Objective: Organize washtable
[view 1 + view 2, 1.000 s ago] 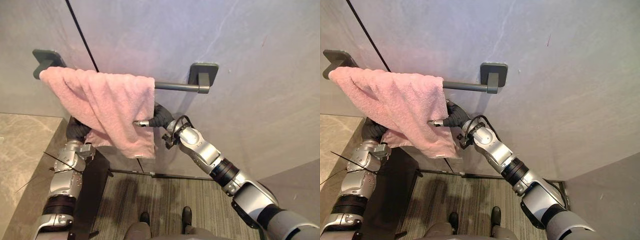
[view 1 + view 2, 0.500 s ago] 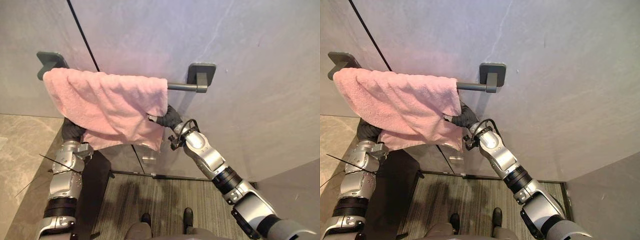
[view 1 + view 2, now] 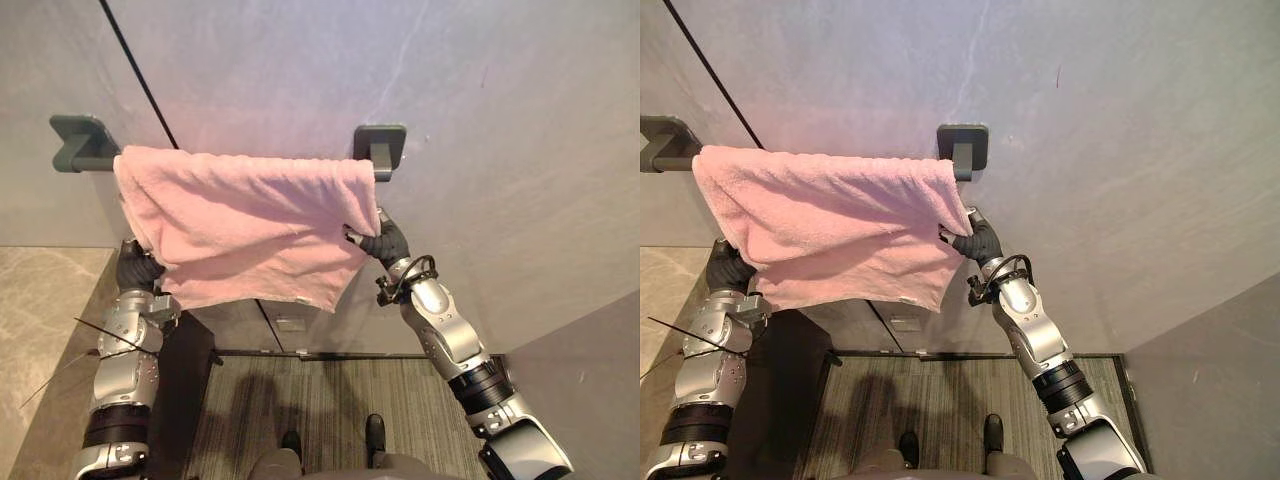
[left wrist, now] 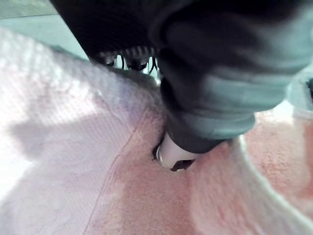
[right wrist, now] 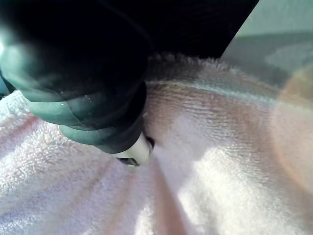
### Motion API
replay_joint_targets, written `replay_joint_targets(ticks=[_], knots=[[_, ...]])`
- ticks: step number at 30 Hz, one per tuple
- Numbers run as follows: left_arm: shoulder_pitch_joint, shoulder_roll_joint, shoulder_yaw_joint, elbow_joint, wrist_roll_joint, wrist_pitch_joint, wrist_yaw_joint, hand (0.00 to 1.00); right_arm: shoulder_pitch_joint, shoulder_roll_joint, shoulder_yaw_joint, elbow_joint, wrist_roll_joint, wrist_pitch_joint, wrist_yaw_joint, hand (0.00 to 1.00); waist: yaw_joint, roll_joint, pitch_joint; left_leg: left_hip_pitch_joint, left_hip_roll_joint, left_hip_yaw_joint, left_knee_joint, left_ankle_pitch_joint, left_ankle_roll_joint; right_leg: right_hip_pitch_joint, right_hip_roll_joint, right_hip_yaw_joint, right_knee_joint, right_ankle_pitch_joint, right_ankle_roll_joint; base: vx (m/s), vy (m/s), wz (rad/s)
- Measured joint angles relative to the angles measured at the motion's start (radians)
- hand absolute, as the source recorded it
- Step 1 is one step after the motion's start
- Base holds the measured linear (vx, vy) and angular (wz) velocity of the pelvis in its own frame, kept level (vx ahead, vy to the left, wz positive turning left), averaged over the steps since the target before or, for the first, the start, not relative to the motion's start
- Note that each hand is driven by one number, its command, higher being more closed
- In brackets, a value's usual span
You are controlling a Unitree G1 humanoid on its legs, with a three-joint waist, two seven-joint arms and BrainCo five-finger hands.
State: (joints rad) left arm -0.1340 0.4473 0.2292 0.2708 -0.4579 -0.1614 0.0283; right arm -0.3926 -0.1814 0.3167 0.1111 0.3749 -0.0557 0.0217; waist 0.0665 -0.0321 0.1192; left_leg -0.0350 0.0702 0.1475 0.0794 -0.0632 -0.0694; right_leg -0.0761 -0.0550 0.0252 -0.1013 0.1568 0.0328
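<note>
A pink towel hangs spread over a dark grey towel bar, between the bar's wall brackets on the grey wall. My right hand is at the towel's right edge just under the right bracket. In the right wrist view its thumb presses into the towel, pinching it. My left hand is at the towel's lower left corner, partly behind the cloth. The left wrist view has its thumb dug into the towel.
The left bracket stands bare beside the towel. A beige stone counter lies at the lower left, with a dark panel next to it. Striped carpet runs below the wall. A thin dark seam crosses the wall.
My right hand has drawn the towel's right edge rightward along the bar up to the right bracket, so the bunched towel now hangs spread. The left hand kept its hold. The camera shifted slightly.
</note>
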Motion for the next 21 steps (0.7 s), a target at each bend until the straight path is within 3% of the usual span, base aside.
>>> replay_joint_targets(ticks=[21], knots=[[0.025, -0.013, 0.017, 0.057, 0.022, 0.001, 0.000, 1.00, 0.015, -0.004, 0.013, -0.015, 0.005, 0.002, 0.000, 1.00, 0.001, -0.021, -0.015, 0.008, -0.002, 0.001, -0.010, 0.004, 0.005, 0.002, -0.001, 0.002, 0.000, 0.005, 0.004, 0.00, 0.000, 0.00]])
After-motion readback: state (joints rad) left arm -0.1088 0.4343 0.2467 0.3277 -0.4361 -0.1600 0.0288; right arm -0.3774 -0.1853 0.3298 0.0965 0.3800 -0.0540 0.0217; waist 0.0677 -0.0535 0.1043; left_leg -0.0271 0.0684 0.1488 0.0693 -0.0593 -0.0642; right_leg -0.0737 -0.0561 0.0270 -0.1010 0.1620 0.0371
